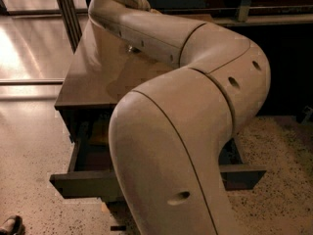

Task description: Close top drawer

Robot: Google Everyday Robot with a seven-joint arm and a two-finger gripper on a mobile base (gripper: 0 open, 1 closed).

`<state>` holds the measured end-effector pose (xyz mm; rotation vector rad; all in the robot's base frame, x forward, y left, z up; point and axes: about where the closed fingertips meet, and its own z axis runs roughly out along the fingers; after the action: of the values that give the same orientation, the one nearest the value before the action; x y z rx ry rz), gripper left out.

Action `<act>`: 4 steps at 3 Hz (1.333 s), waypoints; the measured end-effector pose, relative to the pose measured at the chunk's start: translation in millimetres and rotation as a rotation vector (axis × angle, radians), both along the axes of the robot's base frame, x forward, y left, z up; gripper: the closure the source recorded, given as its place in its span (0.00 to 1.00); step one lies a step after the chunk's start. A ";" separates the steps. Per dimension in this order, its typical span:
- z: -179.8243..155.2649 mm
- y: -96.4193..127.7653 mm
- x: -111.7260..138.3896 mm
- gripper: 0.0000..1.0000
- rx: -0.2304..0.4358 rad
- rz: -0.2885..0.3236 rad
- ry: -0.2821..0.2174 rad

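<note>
Nearest, the robot's thick cream arm (186, 146) rises in front of the cabinet (93, 77) and hides the middle of it. Just behind the arm, the top drawer (80, 184) stands well out from under the cabinet's brown top. Its flat dark front panel shows on both sides of the arm, and its dark inside is open to view on the left. The arm bends over the cabinet's right side and reaches back across the top toward its far left corner. The gripper lies near the top edge of the view, and I cannot tell its state. Left of the cabinet is shiny floor (29, 131), and behind its far left corner stands a metal post (67, 13).
</note>
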<state>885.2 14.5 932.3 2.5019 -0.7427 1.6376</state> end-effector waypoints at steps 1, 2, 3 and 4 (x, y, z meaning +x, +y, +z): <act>0.0 0.0 0.0 0.00 0.000 0.000 0.000; 0.8 -8.3 0.4 0.00 0.123 -0.026 -0.002; 5.0 -16.9 3.2 0.00 0.334 -0.065 -0.028; 8.1 -21.6 5.0 0.00 0.530 -0.090 -0.044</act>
<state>890.2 -7.1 940.4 2.7041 -1.4380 1.6379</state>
